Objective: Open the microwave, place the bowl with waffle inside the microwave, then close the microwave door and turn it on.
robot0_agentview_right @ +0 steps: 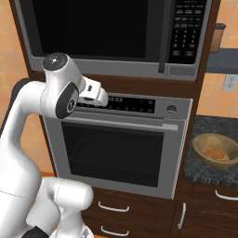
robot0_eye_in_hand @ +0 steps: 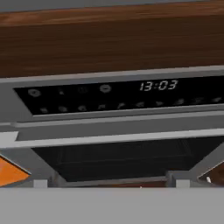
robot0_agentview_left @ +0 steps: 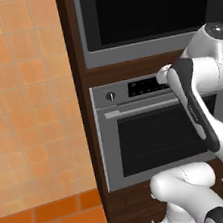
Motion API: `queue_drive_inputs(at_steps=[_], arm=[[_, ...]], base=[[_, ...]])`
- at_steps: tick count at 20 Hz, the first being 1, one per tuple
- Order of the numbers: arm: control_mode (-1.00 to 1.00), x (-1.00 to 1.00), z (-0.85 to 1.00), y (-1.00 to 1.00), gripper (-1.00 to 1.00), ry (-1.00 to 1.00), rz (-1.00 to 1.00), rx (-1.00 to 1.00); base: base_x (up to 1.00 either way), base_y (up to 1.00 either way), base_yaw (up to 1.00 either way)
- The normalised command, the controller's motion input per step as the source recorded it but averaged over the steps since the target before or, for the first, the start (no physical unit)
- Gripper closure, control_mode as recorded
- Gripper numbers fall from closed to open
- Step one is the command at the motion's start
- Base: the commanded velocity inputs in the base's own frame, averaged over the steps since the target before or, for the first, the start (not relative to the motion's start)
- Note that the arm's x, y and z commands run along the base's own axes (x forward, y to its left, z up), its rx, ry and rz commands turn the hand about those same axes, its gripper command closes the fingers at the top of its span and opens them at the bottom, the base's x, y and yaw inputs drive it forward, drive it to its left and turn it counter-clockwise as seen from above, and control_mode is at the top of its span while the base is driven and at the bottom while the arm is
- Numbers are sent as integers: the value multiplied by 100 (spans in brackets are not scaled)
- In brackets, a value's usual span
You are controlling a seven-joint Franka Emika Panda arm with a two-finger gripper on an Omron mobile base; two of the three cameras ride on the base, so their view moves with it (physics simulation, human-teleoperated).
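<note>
Right base view, item 1: the microwave (robot0_agentview_right: 116, 35), built in at the top of the brown cabinet column, with the microwave door (robot0_agentview_right: 93, 28) shut flat against the frame and a keypad (robot0_agentview_right: 186, 28) to its right. Step 1 of the task is not yet done.

Item 2: the silver oven (robot0_agentview_right: 118, 144) directly below, with bar handle (robot0_agentview_right: 111, 122), knob (robot0_agentview_right: 171, 109) and a display strip. In the hand view the oven display (robot0_eye_in_hand: 158, 85) reads 13:03.

Item 3: the bowl (robot0_agentview_right: 214, 149), resting on the dark counter (robot0_agentview_right: 204, 130) to the right of the oven, well apart from my arm. The waffle (robot0_agentview_right: 217, 152) lies flat inside it.

Item 4: my gripper (robot0_agentview_right: 95, 93), level with the oven's control strip and close to it. Its tips sit at the bottom edge of the hand view, far apart; the jaws are open.

Risks, as I judge them:
- My hand points at the oven, not the microwave; reaching forward from here would catch the wrong handle or knob.
- The door looks side-hinged; pulling off the swing arc could make the tips slip.
- An open door could block my path to the bowl.
- A tilted bowl could spill the waffle.
</note>
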Motion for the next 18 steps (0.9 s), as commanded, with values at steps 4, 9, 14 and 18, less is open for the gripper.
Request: queue_drive_inputs(at_steps=[4, 9, 14, 18], arm=[[-100, -30, 84, -57, -100, -20, -13, 0], [-100, -56, 82, -62, -100, -17, -11, 0], [-100, -43, 77, -62, -100, -12, -11, 0], [-100, -8, 31, -70, -100, -2, -18, 0]], base=[[0, 0, 0], [0, 0, 0], [0, 0, 0], [0, 0, 0]])
